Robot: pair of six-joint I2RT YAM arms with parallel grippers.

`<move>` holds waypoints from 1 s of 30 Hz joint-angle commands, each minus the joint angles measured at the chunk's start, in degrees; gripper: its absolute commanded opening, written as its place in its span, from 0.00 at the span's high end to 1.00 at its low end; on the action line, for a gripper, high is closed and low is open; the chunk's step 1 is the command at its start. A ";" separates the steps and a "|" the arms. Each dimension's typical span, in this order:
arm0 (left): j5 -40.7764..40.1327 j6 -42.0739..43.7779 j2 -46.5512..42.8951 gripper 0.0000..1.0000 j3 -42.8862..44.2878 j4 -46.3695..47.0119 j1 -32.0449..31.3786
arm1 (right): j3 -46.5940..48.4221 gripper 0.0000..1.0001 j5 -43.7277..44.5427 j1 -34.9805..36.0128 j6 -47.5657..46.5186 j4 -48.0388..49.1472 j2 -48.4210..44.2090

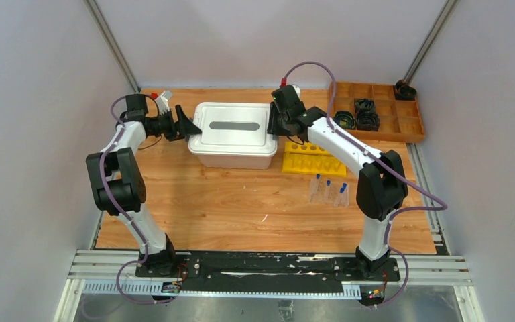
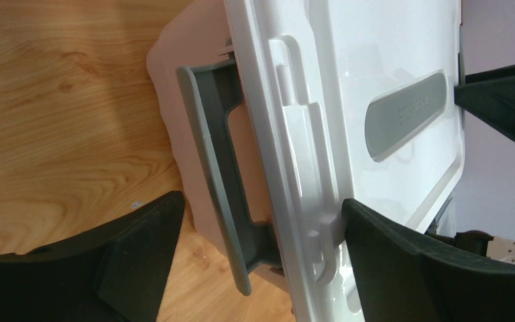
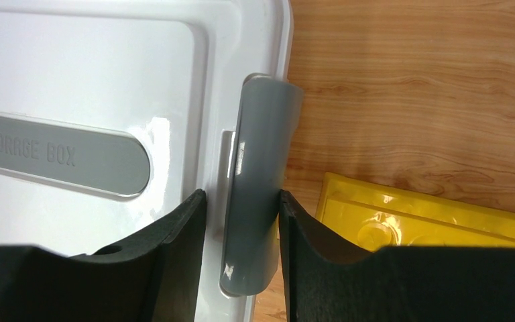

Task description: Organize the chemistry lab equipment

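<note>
R end effector on box latch

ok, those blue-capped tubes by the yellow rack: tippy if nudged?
No. The blue-capped tubes lie flat, long and narrow, so not top-heavy. They look light and clear; a nudge may roll them. Round, so they'd probably roll.

White storage box with grey latch sits on the bench near a wooden tray of black ring-shaped parts.
</note>
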 commanded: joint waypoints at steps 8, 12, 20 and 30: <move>1.75 -0.07 -4.29 0.45 2.14 -0.84 -2.84 | 2.71 0.86 -5.20 -0.09 -4.26 -2.86 2.27; -1.38 1.74 -6.89 0.48 2.74 -2.28 -4.69 | 3.28 0.89 -6.69 -0.07 -4.51 -3.10 3.19; -7.57 7.09 -8.16 0.48 3.51 -6.71 -8.90 | 3.76 0.93 -9.30 -0.04 -5.04 -3.44 4.04; -13.64 12.15 -6.23 0.46 4.11 -9.20 -11.43 | 3.91 0.94 -10.93 -0.07 -5.60 -3.61 4.91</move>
